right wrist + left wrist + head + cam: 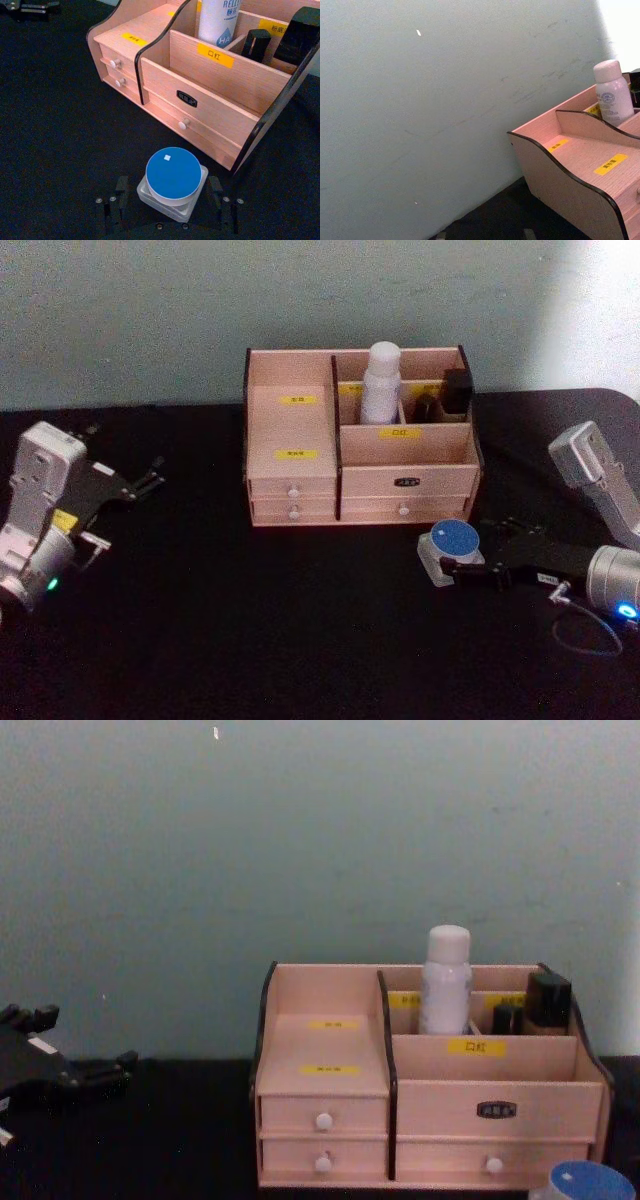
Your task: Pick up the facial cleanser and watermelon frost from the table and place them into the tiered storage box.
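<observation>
While the cleanser (381, 380) already stands in the box (295, 475), the jar (455, 540) sits toward the table's (250, 640) right edge between the right gripper's (170, 196) spread jaws, unlifted; the left gripper (155, 472) idles, spread.

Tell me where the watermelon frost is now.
In the head view, the watermelon frost stands on the table on the robot's right, just before the tiered storage box's right front corner, between the open fingers of the right gripper.

I see the tiered storage box (300, 465) at twelve o'clock on the table (250, 640). The facial cleanser (381, 380) stands in a rear compartment of its right half. At the box's four o'clock, the watermelon frost (173, 176) sits between my right gripper's (168, 186) spread fingers. My left gripper (152, 478) is at nine o'clock, well apart.
</observation>
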`<state>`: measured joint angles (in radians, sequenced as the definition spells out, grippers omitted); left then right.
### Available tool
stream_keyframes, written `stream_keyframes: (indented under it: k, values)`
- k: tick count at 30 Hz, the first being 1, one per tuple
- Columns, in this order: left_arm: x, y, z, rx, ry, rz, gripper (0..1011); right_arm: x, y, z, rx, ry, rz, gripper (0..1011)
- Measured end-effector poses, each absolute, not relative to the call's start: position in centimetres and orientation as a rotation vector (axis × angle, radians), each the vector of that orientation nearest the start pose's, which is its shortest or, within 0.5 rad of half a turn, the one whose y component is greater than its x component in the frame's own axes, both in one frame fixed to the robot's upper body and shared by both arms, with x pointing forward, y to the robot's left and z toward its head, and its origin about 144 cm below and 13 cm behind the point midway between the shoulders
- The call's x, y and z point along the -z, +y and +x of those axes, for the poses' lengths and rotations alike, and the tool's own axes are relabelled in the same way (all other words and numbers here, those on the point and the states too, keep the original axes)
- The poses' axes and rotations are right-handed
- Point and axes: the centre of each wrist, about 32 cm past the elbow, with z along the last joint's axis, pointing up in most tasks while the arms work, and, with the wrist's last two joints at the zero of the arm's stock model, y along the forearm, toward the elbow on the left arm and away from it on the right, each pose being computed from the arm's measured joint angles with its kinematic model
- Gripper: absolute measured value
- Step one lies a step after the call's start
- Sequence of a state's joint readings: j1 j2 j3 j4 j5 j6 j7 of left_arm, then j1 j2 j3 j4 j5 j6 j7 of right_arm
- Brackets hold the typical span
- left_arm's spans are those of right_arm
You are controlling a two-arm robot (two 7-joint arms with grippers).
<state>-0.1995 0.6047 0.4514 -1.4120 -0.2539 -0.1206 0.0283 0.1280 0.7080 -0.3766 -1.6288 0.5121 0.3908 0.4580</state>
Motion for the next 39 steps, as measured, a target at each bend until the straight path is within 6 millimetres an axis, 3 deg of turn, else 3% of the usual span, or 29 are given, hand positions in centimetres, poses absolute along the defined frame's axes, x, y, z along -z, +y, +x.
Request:
stream_keyframes:
  k: [39]
  values:
    - [-114.0, 31.0, 48.9, -1.248, -0.285, 0.304, 1001, -117.4, -31.1, 48.4, 0.798, 0.177, -0.475, 1000]
